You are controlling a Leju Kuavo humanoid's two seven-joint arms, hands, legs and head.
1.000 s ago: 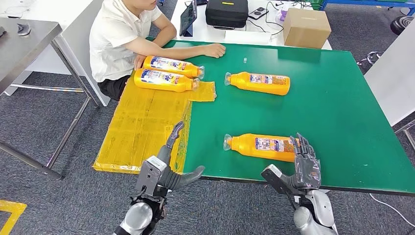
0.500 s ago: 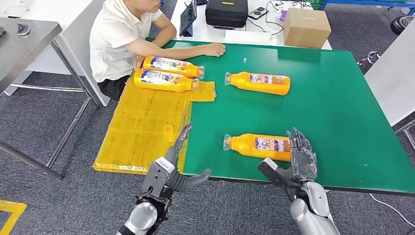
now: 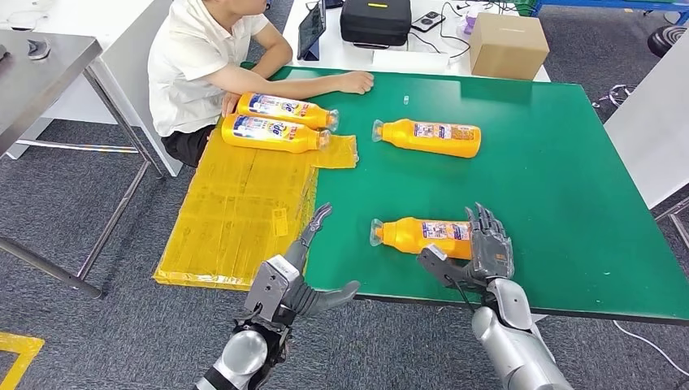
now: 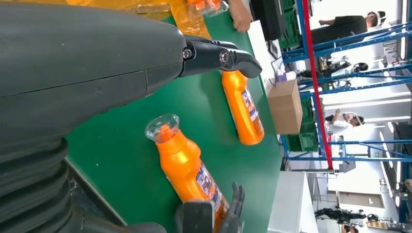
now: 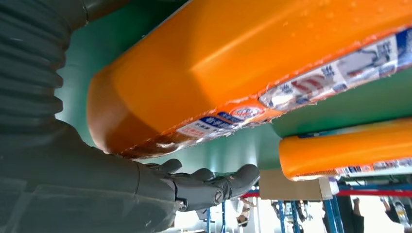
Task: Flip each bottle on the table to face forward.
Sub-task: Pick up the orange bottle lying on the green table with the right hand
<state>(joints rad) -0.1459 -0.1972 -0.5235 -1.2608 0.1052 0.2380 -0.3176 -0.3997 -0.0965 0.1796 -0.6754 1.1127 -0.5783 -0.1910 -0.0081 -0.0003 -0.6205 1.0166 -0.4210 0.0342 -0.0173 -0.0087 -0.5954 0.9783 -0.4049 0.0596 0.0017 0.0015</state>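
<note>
right hand at the near bottle's base

the left hand [image 3: 294,280] hovered at the green table [image 3: 552,179] edge, fingers spread, holding nothing. the near bottle [image 3: 418,234] lay on its side, cap pointing left. the right hand [image 3: 479,253] met its base, fingers [image 3: 486,223] upright behind, thumb in front; a firm grip could not be told.

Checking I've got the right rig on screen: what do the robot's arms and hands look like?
Both arms are rounded silver metal. The left hand has a light grey boxy back, grey thumb and dark fingers. The right hand is dark grey with segmented fingers. Wrist views show grey ribbed covers.
</note>
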